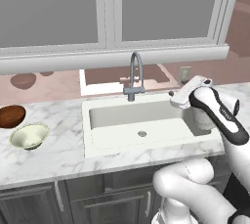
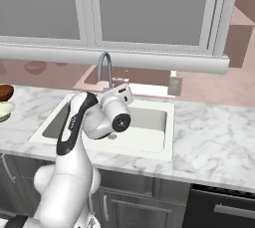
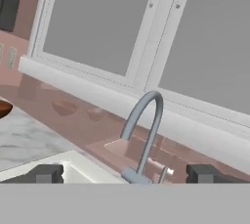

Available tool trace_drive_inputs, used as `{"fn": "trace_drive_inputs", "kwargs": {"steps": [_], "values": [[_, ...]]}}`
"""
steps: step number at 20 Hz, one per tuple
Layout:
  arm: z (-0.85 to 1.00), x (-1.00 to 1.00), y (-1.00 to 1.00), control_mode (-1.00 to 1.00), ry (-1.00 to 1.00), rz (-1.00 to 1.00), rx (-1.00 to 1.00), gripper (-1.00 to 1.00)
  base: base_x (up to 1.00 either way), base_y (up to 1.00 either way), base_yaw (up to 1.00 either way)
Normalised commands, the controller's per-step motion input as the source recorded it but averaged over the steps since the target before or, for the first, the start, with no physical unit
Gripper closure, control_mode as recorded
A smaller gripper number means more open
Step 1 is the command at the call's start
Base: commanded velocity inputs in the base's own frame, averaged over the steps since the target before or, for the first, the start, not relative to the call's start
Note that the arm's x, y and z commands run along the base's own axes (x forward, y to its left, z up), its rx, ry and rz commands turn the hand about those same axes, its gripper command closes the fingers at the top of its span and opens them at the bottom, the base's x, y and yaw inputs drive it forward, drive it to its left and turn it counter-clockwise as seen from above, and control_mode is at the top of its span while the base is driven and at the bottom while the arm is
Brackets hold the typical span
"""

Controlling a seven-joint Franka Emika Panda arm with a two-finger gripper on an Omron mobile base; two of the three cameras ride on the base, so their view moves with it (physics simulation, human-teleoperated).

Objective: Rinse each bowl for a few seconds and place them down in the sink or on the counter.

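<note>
**Both bowls wait on the left; nothing picked up yet**

On your left, the brown bowl (image 1: 11, 115) and cream bowl (image 1: 30, 136) sit side by side on the surface (image 1: 58, 154), well apart from the sink (image 1: 97, 120). The faucet (image 1: 135, 74) arches over the basin for rinsing. Your end effector (image 3: 125, 174) hangs wide open and empty, facing that faucet.
</note>
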Motion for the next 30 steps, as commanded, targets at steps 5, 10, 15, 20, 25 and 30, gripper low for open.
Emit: {"fn": "trace_drive_inputs", "kwargs": {"steps": [5,10,15,20,25,30], "values": [[-0.10,0.41,0.00,-1.00,-0.01,0.11,0.10,-1.00,0.00,0.00,0.00],[0.00,0.36,0.00,-1.00,0.01,0.05,0.02,-1.00,0.00,0.00,0.00],[0.00,0.38,0.00,-1.00,0.02,0.02,0.00,-1.00,0.00,0.00,0.00],[-0.06,0.31,0.00,-1.00,0.00,0.01,0.00,-1.00,0.00,0.00,0.00],[-0.13,0.31,0.00,-1.00,-0.06,0.01,-0.01,-1.00,0.00,0.00,0.00],[-0.17,0.34,0.00,-1.00,-0.07,0.00,-0.01,-1.00,0.00,0.00,0.00]]}}
